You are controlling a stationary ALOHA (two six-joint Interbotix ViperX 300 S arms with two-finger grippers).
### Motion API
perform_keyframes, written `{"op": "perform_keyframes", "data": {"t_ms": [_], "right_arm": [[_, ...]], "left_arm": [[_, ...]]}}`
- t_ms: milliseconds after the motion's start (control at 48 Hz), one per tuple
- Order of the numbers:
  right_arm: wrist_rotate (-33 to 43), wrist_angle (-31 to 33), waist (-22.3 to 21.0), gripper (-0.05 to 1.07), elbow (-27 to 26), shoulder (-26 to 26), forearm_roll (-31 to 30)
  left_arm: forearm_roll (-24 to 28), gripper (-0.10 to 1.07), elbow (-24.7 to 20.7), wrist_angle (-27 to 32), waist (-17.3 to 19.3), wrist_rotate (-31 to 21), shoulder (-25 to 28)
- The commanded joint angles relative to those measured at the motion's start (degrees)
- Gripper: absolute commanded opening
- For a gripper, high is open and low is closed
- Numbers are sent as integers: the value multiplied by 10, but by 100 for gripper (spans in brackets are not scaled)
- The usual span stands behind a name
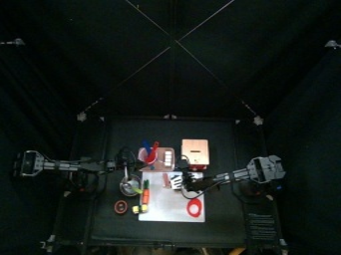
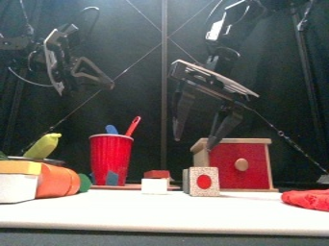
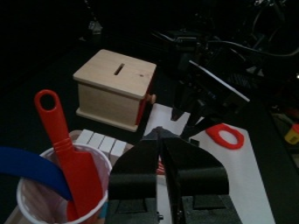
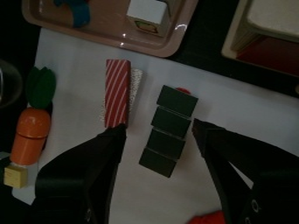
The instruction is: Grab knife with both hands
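Knife, as far as I can tell, is the red-handled piece [image 3: 61, 153] standing blade-down in the red cup [image 3: 47, 197], next to a blue utensil [image 3: 30, 166]. Nothing grips it.

My left gripper [image 3: 162, 140] hangs in the air above and just left of that cup. Its jaws are parted only a crack, with nothing between them. Beyond it sits the wooden box [image 3: 117, 83] with a slot in its top.

My right gripper [image 4: 158, 131] points down over the white sheet [image 4: 82, 166], jaws spread wide and empty. Between them, below, lies a dark strip [image 4: 176, 105] of square segments. A red-striped bar [image 4: 117, 92] lies just beside that strip, and a toy carrot [image 4: 30, 136] lies further out. A pink tray [image 4: 105, 39] sits past the sheet's edge. The knife does not show in my right wrist view.
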Motion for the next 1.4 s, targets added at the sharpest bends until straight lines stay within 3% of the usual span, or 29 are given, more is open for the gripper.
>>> {"op": "perform_keyframes", "data": {"t_ms": [0,188,312,521,688,958,1062,1208,1375], "right_arm": [[-2,-2,2,94,-12,-25,-40],[-63,-13,7,94,-21,-69,-164],[-141,-47,-11,94,-28,-102,-153],[-312,-149,-114,94,-33,-128,-20],[-472,-161,-181,94,-62,-122,119],[-731,-76,-248,94,-161,-64,330],[-838,-30,-280,94,-221,-22,408],[-943,33,-324,94,-316,27,476],[-1012,118,-365,94,-426,95,535]], "left_arm": [[-1,39,-4,-5,1,1,-2],[0,39,11,-6,-4,2,-35],[-1,39,28,-4,-6,0,-80],[-3,39,38,12,-6,-1,-122],[-2,39,34,21,-4,-2,-124],[-3,39,34,23,1,-1,-124],[-3,39,34,23,7,-2,-124],[-3,39,33,23,9,-1,-125],[-3,39,33,30,11,-2,-125]]}}
